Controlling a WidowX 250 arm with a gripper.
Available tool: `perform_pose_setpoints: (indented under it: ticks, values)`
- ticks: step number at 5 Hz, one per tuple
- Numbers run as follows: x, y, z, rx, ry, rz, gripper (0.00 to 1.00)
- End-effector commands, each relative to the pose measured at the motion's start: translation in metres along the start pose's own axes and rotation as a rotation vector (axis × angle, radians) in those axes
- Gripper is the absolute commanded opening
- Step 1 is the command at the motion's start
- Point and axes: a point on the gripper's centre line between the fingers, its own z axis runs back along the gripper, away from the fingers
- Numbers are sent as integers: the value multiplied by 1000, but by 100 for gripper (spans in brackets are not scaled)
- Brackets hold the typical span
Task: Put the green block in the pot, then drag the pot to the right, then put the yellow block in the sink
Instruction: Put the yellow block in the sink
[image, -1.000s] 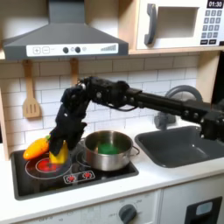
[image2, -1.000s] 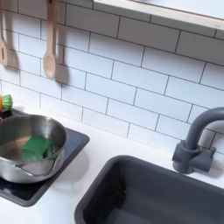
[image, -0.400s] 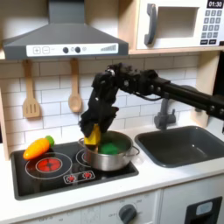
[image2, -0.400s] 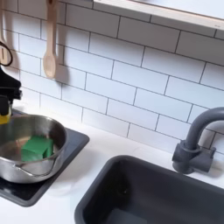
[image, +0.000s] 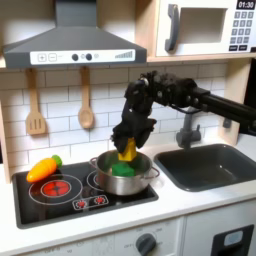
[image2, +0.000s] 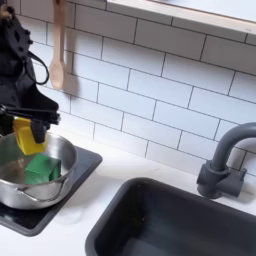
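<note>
- Over the last second the gripper (image: 128, 152) has swung from the carrot's (image: 43, 167) end of the stove (image: 60, 203) to hang above the pot (image: 124, 173), clenched on the yellow block (image2: 27, 134).
- The block is lifted clear of the hob and now hangs just above the pot's rim; in the second exterior view it sits at about 11 o'clock of the green block (image2: 42, 168).
- That cube lies in the pot, so step one looks done; the pot stands on the stove as a second ago, well apart from the sink (image: 205, 165).
- The sink lies at 3 o'clock of the pot, so I judge the carry about half made.
- The fingertips are dark and blurred, and the second exterior view's left edge cuts off the pot and the arm.
</note>
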Motion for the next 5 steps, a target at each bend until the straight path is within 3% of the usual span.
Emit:
perform_pose_setpoints:
  ticks: [1,3,5]
  values:
    - [-5,-61,0,-104,14,-129,0]
    - [-16,-92,12,-159,2,-220,0]
    - [-26,-131,13,-216,14,-302,0]
